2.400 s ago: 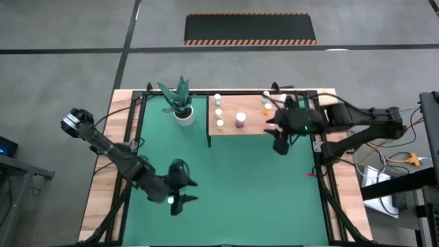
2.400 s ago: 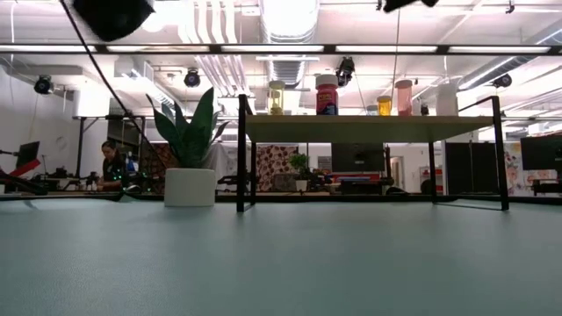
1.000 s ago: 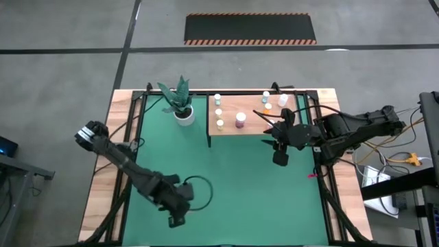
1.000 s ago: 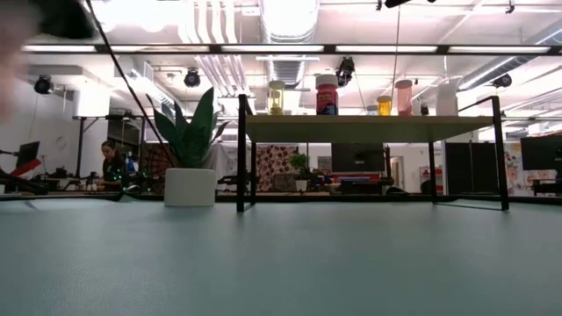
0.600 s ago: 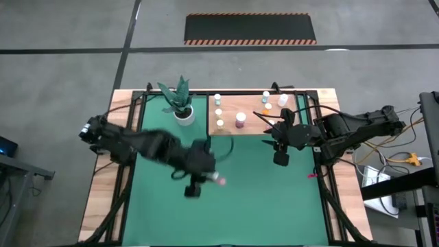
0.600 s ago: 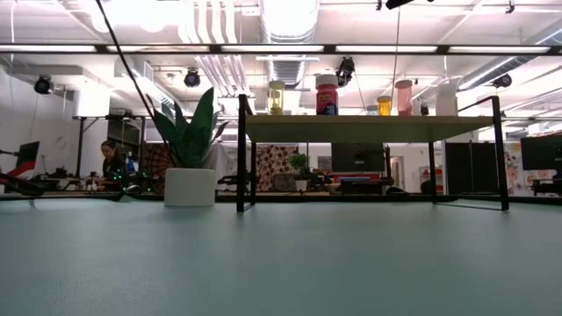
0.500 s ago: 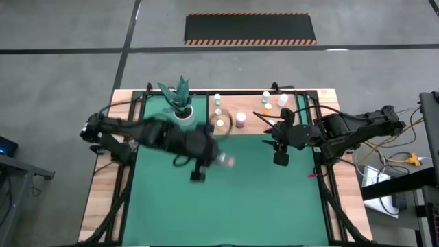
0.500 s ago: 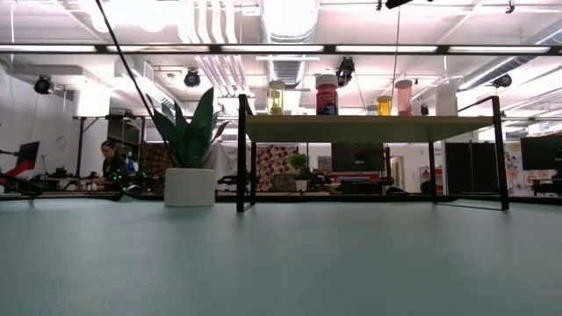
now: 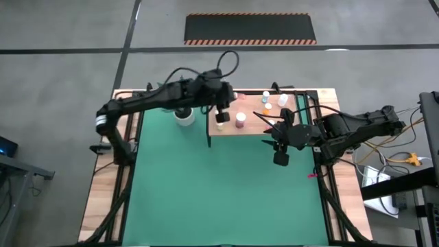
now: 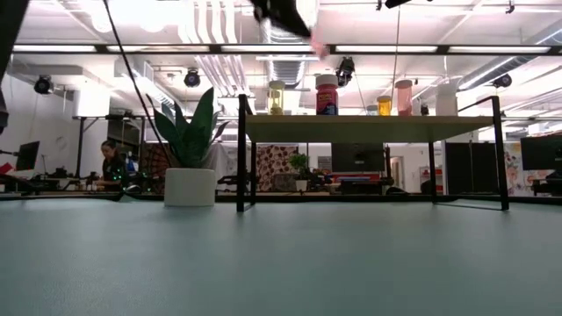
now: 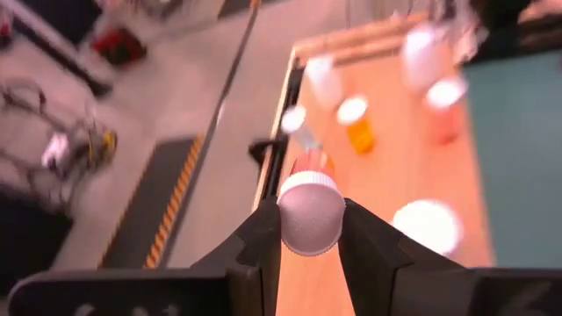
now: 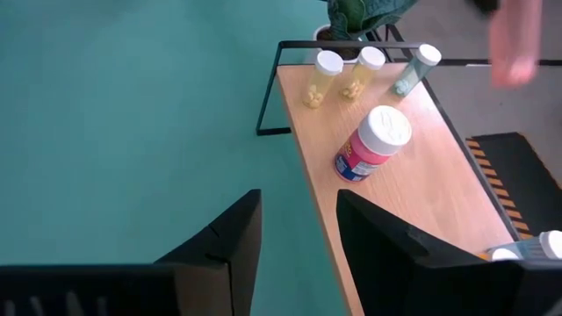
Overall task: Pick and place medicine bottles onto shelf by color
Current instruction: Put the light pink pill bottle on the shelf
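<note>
- Left gripper clamps a small round-capped pink bottle (blurred) above the wooden shelf.
- Right gripper, fingers apart, hovers beside the shelf over the green mat.

Overhead, table-level and wrist cameras, all sharing the shelf.

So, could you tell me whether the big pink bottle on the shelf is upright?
Upright: the pink bottle stands on the shelf, white cap up.
</note>
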Controlling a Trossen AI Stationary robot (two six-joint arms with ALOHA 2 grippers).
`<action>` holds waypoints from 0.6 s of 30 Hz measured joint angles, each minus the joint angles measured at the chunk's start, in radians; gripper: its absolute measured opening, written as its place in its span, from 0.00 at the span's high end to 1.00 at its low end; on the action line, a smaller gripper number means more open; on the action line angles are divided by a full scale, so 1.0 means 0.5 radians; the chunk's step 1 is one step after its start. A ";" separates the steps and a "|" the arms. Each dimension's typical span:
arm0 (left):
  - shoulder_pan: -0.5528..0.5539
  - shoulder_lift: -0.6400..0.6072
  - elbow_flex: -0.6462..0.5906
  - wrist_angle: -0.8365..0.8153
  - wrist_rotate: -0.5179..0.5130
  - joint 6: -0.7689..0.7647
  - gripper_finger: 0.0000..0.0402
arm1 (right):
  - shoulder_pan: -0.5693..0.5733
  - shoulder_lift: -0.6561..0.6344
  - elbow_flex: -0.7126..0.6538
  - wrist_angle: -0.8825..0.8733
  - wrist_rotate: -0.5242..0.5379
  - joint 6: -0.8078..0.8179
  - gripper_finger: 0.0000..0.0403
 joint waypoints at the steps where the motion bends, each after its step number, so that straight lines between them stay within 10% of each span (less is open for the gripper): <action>1: 0.030 0.039 0.000 -0.015 0.004 -0.012 0.82 | 0.000 0.000 0.000 0.000 0.000 -0.001 0.65; 18: 0.109 0.378 0.010 -0.159 0.015 -0.013 0.79 | 0.000 0.000 -0.002 0.000 0.000 0.000 0.65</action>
